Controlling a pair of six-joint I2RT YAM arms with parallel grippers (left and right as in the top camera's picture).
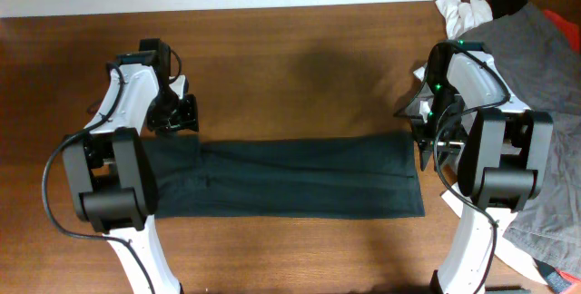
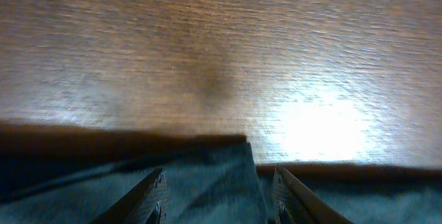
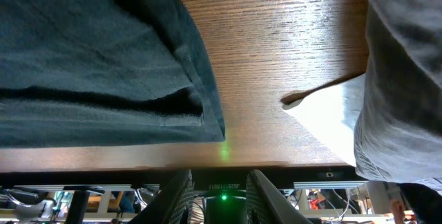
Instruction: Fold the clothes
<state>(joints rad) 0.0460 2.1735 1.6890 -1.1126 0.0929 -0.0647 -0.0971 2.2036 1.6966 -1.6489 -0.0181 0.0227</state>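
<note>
On the table [image 1: 300, 67] lies one black T-shirt [image 1: 300, 176], apparently folded lengthwise.

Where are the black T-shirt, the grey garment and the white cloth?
black T-shirt [image 1: 300, 181], overhead view, middle of the folded strip.
grey garment [image 1: 549, 63], overhead view, its upper part.
white cloth [image 1: 458, 11], overhead view, bunched middle.

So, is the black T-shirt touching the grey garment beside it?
Apart. The right wrist view shows bare table between the black T-shirt and the grey garment.
</note>
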